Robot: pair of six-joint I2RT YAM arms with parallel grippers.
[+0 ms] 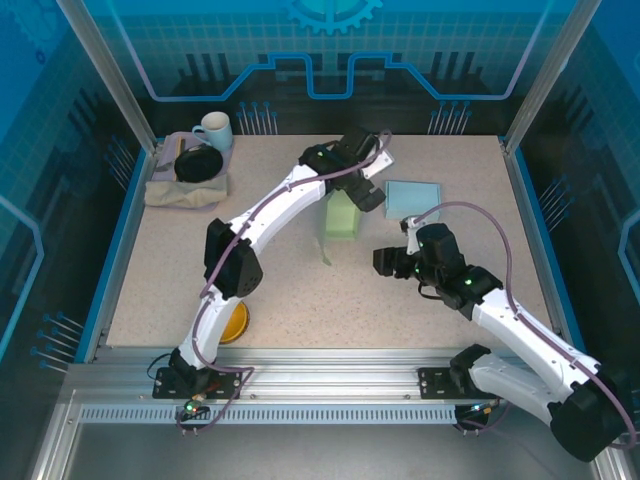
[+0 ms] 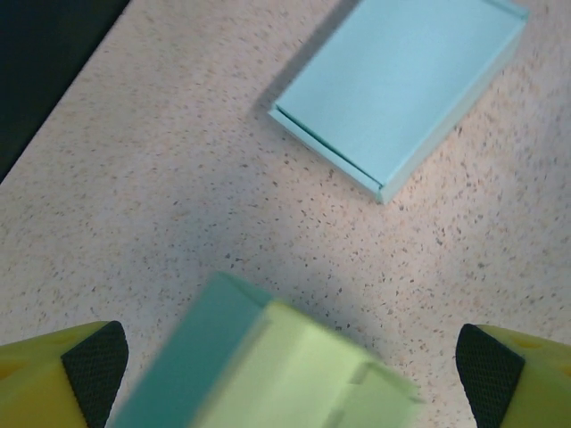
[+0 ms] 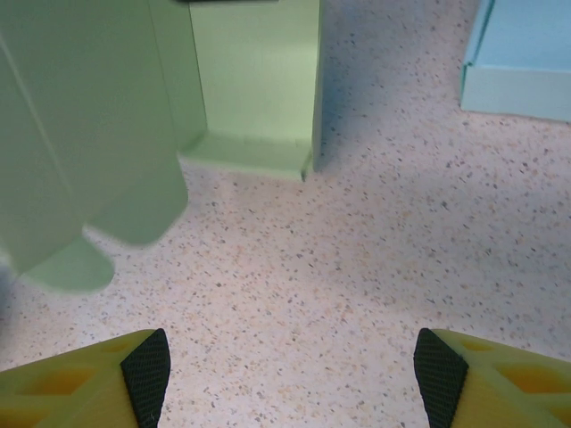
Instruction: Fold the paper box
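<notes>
Speckled table [image 1: 300,290] within a blue-panelled enclosure [image 1: 200,50].
Left gripper [image 2: 290,370] and right gripper [image 3: 290,366] spread apart, near the paper box [image 1: 342,215].

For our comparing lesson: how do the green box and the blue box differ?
The green box stands upright; the blue box lies flat. The green box is open, with flaps hanging loose; the blue box is folded shut. Both are paper boxes on the table.

Even light is casting soft shadows across the table [image 3: 375,267]; the green box [image 2: 268,374] is blurring near the left wrist camera.
</notes>
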